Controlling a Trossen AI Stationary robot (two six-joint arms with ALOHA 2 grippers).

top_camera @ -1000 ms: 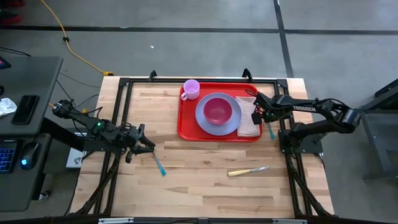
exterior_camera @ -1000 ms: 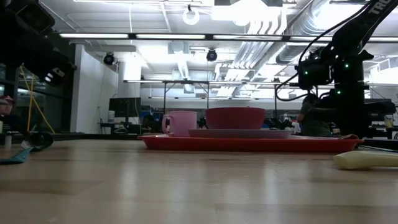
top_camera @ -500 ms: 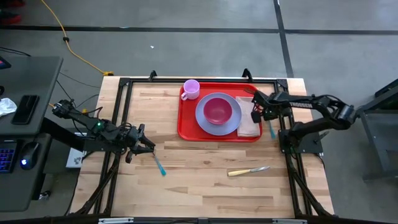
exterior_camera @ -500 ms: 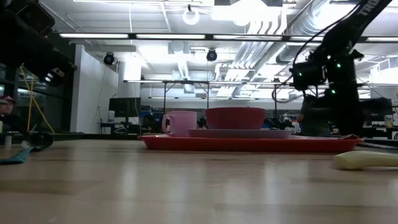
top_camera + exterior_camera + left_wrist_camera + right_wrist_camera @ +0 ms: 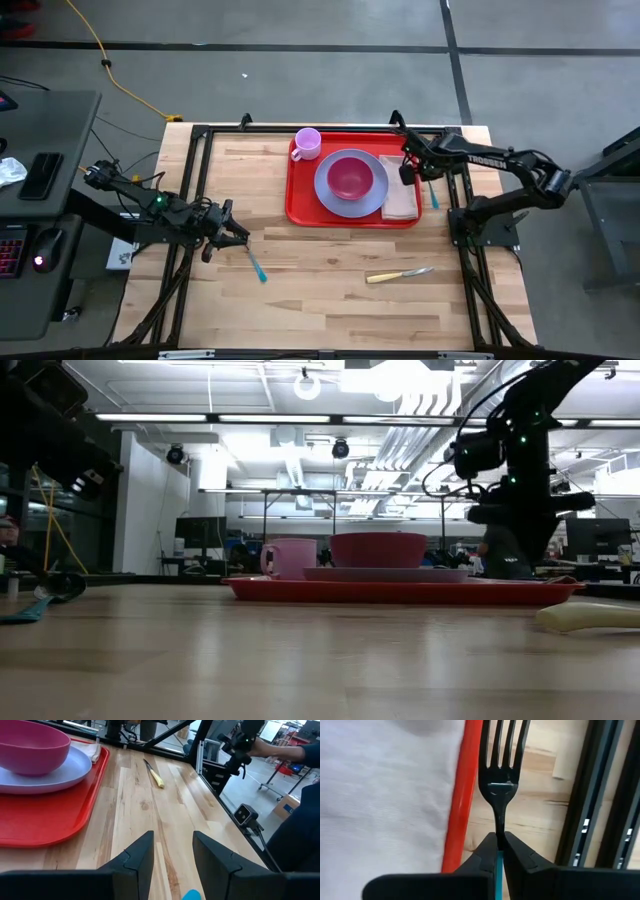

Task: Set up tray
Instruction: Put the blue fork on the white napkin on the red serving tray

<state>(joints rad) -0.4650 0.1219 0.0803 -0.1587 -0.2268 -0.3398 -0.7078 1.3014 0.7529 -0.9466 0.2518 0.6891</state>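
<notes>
The red tray (image 5: 300,200) lies at the table's far middle. It carries a pink cup (image 5: 307,143), a blue plate (image 5: 325,190) with a pink bowl (image 5: 350,178), and a tan napkin (image 5: 400,198). My right gripper (image 5: 428,176) hangs by the tray's right rim (image 5: 460,805), shut on a fork (image 5: 432,195) with black tines and a teal handle. My left gripper (image 5: 238,238) waits open at the table's left (image 5: 172,855), with nothing between its fingers. A teal-handled utensil (image 5: 258,266) lies on the wood just beyond it. My right gripper pinches the fork between its two fingers where the black neck (image 5: 499,827) meets the teal handle. The fingers come from above, pointing steeply down. The tines (image 5: 501,742) stick out toward the far edge, over the wood between the tray's rim and the frame rail. The fork is lifted clear.
A yellow-handled knife (image 5: 398,274) lies on the wood toward the near right. Black frame rails (image 5: 455,200) run along the table's left, right and far sides. Bare wood spans the table's near half.
My right gripper has risen and gone toward the table's far edge, staying shut on the fork. The fork has gone with it alongside the tray's right rim.
</notes>
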